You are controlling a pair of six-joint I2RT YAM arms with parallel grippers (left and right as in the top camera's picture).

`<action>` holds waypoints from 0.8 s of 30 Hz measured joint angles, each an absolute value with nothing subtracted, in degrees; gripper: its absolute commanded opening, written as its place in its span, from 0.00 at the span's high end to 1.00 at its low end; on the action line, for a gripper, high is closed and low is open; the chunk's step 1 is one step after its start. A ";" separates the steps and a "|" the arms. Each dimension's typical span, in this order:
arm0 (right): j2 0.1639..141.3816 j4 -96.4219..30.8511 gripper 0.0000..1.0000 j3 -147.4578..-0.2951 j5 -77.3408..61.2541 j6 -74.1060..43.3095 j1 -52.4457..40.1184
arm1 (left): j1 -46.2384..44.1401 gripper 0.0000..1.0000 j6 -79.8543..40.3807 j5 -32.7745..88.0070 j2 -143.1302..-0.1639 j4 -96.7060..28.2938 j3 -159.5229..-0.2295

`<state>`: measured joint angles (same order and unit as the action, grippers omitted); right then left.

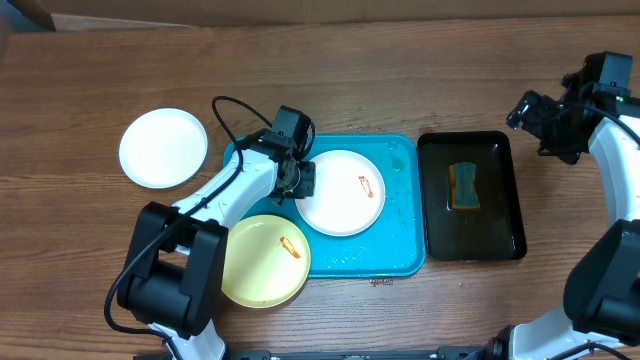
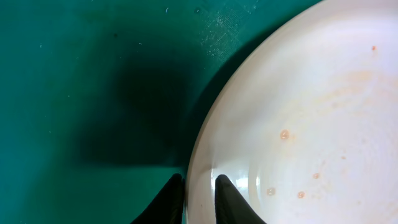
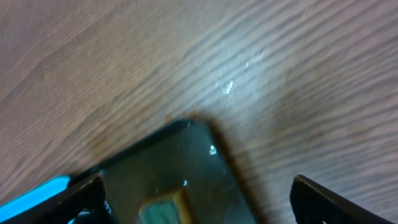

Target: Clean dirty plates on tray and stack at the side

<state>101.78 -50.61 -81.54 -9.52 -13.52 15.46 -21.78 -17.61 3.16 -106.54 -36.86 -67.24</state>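
One white plate [image 1: 159, 148] sits left of the tray [image 1: 400, 230], seemingly clean. Left hand [image 2: 198, 180] pinches the smeared plate [image 1: 342, 205] on the tray; the smeared yellow plate [image 1: 262, 265] waits; right hand [image 3: 198, 183] released.

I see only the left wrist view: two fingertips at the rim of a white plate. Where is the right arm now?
Observer: The right gripper is open and empty, near the far right corner of the black tray.
Operator: Are other plates there?
Observer: A yellow plate with an orange smear overhangs the turquoise tray's near left corner.
Operator: Any plate outside the tray?
Observer: A second white plate sits on the table, left of the tray.
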 measured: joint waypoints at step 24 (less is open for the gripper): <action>101.75 -57.98 0.16 -73.87 0.38 -11.97 -4.73 | -21.78 0.79 -17.65 3.16 -106.69 -37.74 -67.24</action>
<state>101.75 -57.98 -73.87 0.38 -11.97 -4.73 -21.78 -17.65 3.16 -106.69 -37.74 -67.24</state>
